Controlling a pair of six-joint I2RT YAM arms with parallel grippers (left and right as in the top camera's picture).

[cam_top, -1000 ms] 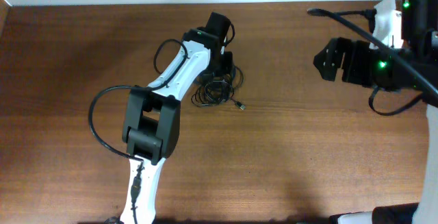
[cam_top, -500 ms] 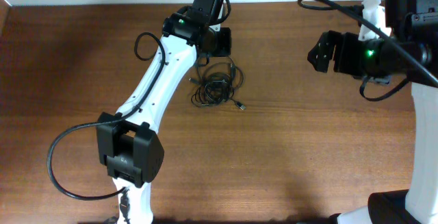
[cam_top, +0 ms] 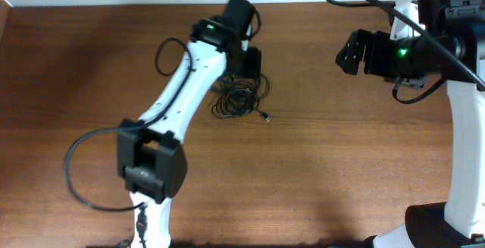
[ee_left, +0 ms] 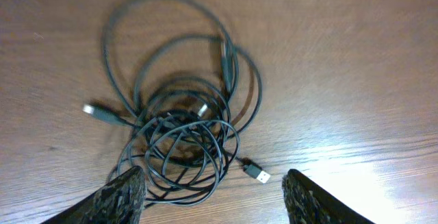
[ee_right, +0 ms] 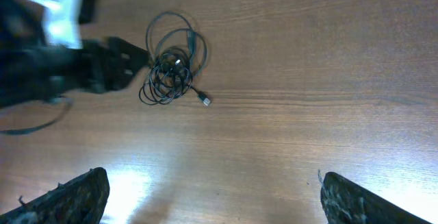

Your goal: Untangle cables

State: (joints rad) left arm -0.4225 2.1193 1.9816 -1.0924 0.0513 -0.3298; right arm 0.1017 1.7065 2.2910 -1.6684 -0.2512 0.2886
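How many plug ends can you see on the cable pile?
3 in the left wrist view: a silvery plug at the cables' left edge, a loose plug lower right, a pale plug among the coils. Others may be hidden.

The left arm [cam_top: 186, 89] is crossing the table [cam_top: 341, 180] left of the cables [cam_top: 241, 100], the left gripper [ee_left: 213, 196] hanging over their far edge; right of them and nearer, the table is lying open to the right gripper [cam_top: 350, 52]

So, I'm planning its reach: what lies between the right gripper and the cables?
Bare table from the right gripper to the cables, per the right wrist and overhead views.
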